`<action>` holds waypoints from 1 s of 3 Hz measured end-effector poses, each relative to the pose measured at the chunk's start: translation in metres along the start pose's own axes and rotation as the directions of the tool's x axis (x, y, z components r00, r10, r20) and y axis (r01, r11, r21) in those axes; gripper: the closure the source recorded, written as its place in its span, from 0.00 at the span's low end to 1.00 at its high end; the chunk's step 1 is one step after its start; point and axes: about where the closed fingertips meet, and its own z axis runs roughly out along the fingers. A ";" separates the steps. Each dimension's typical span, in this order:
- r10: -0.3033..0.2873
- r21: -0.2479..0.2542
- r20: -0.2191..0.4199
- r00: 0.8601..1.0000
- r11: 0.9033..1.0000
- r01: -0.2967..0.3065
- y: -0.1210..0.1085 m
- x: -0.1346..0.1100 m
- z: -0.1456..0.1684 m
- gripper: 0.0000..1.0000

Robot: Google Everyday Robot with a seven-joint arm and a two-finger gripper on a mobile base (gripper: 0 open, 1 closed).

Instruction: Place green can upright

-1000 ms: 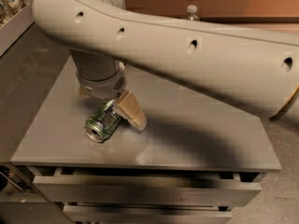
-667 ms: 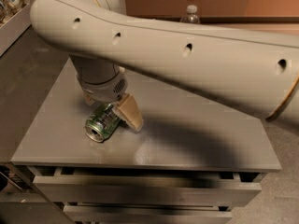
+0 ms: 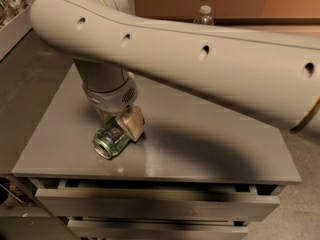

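Note:
The green can (image 3: 107, 142) lies on its side on the grey cabinet top (image 3: 210, 154), near the front left, with its silver end pointing toward the front-left edge. My gripper (image 3: 118, 128) reaches down from the large pale arm and straddles the can's rear half. One tan finger (image 3: 132, 124) presses on the can's right side, and the other finger's tip shows at its left. The gripper is closing on the can, which rests on the surface.
A clear water bottle (image 3: 204, 15) stands behind the arm at the back. A pale tray (image 3: 12, 26) with items sits at the far left. Drawers (image 3: 150, 204) run below the cabinet's front edge. The arm (image 3: 200, 59) spans the upper view.
The gripper has lowered and shifted slightly toward the front, and its right finger has closed in against the can. The can has stayed lying in nearly the same spot.

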 end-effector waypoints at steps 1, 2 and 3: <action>0.090 -0.003 0.067 0.994 0.996 -0.090 -0.002 0.000 -0.012 0.87; 0.251 0.010 0.167 0.953 0.966 -0.257 -0.010 0.010 -0.033 1.00; 0.404 0.030 0.295 0.866 0.902 -0.431 -0.017 0.025 -0.051 1.00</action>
